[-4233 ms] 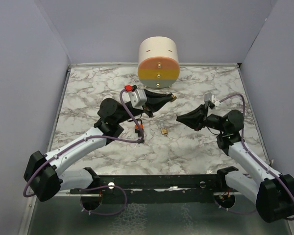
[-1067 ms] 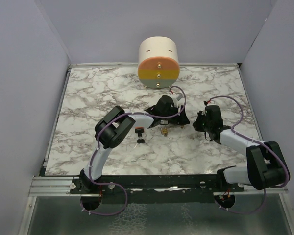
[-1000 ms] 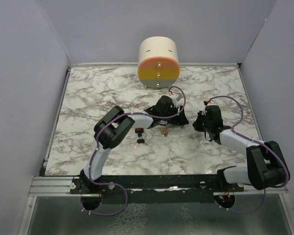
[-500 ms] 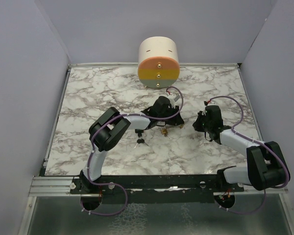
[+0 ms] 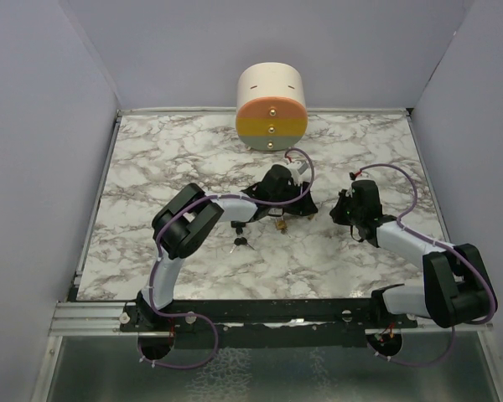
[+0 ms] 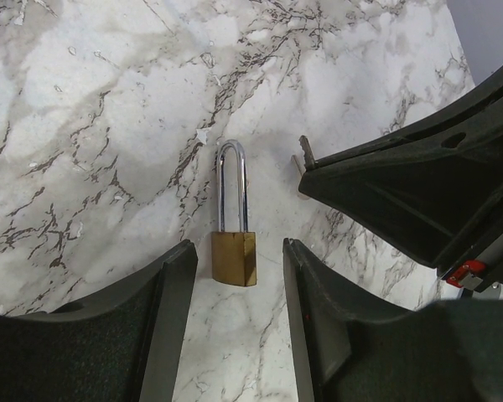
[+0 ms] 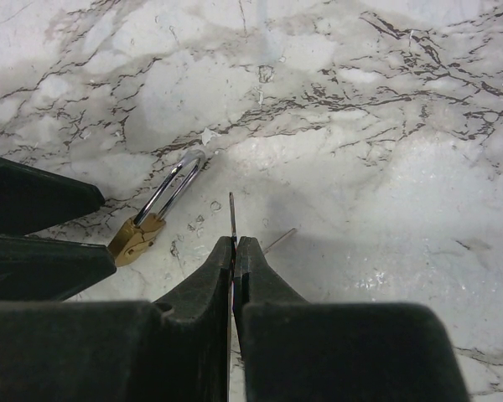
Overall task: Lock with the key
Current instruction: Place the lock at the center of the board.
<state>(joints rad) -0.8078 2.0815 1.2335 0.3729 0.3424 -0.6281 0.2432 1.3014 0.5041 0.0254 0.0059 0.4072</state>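
Padlock lies untouched inside spread left claw; right claw pinches key.

Two robot arms, pictured from above: the left arm and right arm are built of pale lilac-white links joined by bulky black housings. Each is trailed by a looping purple cable. The left claw and right claw are formed of matte black, wedge-shaped fingers. A small red-and-white connector is fitted at the right wrist.
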